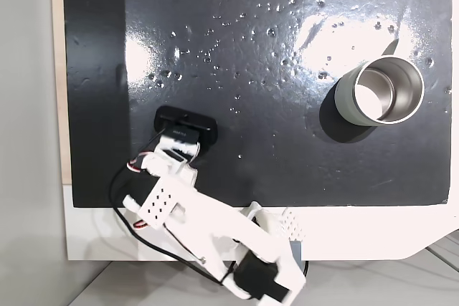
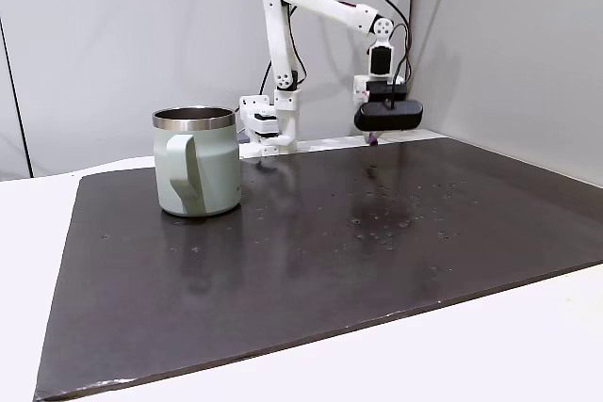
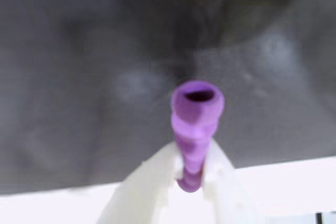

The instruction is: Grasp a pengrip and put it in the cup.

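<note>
The pengrip was seen pinched between the white fingers of the pincer in the wrist view, most of its length sticking out past the tips, hollow end outward. In a fixed view the pincer was held just above the dark worktop at the far right, well apart from the cup at near left. Slip risk was judged real: soft ribbed rubber gripped near one end could be twisted or dropped in transit, or caught on the cup's thin rim.

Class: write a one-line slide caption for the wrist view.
End effector pinching the purple pengrip above the dark mat.
</note>
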Robot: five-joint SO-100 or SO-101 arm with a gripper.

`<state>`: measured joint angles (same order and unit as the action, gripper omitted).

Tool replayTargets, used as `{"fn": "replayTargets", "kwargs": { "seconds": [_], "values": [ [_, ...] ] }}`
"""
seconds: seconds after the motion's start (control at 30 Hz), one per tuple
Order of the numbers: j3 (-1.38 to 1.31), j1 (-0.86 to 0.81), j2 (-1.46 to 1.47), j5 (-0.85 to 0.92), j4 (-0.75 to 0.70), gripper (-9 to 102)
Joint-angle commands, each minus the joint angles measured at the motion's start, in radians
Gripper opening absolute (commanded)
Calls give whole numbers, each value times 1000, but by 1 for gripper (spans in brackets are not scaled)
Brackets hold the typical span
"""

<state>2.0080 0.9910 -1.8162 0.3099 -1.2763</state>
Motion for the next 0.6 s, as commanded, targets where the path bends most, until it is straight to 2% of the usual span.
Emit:
{"fn": "replayTargets", "kwargs": {
  "seconds": [0.0,0.33,0.57],
  "values": [
    [-149,-193,-109,48,-133,0],
    [-313,-747,-268,341,-362,0],
    [-434,-1117,-325,630,-388,0]
  ]
}}
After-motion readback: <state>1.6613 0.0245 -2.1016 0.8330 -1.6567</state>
